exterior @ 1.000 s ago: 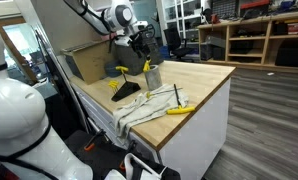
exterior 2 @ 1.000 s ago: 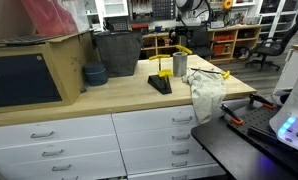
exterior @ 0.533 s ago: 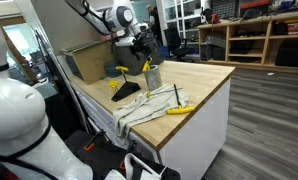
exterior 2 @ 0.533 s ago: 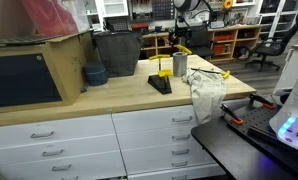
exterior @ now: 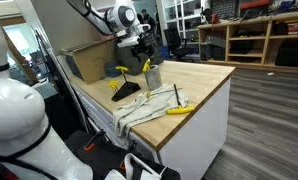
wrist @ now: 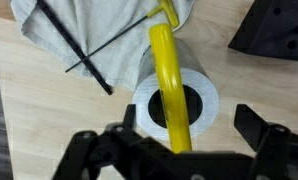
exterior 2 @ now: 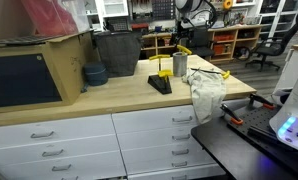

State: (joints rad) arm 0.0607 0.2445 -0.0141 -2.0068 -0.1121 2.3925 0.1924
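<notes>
Beneath jaws, yellow handle (wrist: pixel 166 70) leaning from cup (wrist: pixel 209 105)

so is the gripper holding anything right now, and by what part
Nothing is held. The gripper hangs open above the cup, its jaws wide apart on either side of the yellow handle that stands in the cup, with no grip on it.

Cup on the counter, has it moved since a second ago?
No. In both exterior views the cup stands in the same spot, right beside the black stand.
</notes>
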